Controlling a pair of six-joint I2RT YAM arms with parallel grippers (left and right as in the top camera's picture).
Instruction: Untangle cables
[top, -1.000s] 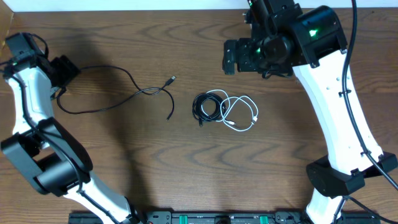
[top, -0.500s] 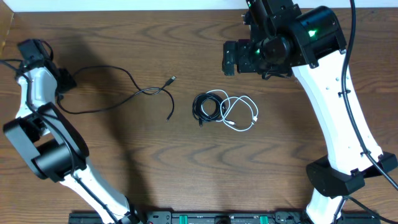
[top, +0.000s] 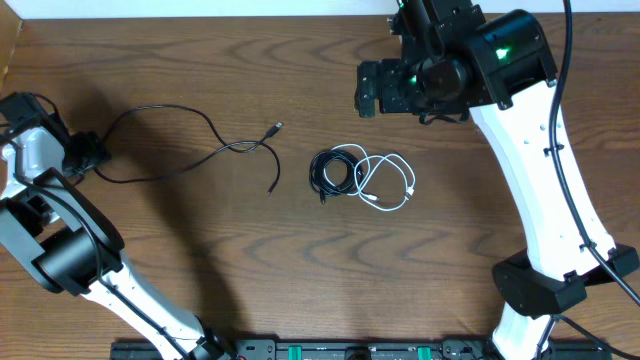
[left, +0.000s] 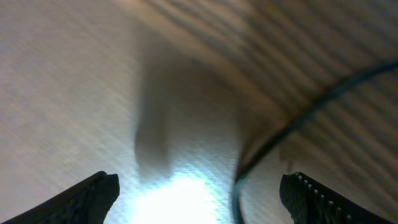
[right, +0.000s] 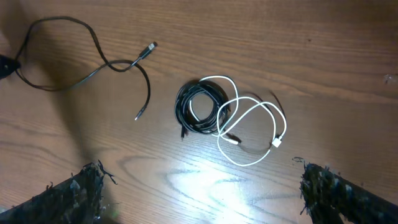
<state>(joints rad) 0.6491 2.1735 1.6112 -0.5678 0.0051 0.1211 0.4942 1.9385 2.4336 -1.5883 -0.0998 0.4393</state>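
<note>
One long black cable lies stretched out across the left half of the table, its plug ends pointing toward the middle. Its far left loop runs between the fingers of my open left gripper. In the left wrist view that cable passes close to the right finger; the left gripper is low over the wood. A coiled black cable and a looped white cable lie overlapping at the table's centre. My right gripper hangs open high above them. The right wrist view shows all three cables: the coil, the white one and the long one.
The table's left edge is close beside my left arm. The right arm's base stands at the front right. A black rail runs along the front edge.
My left arm has swung left toward the table's edge, but the long black cable's left loop has stayed in place. The right arm and the central cables have not moved.
</note>
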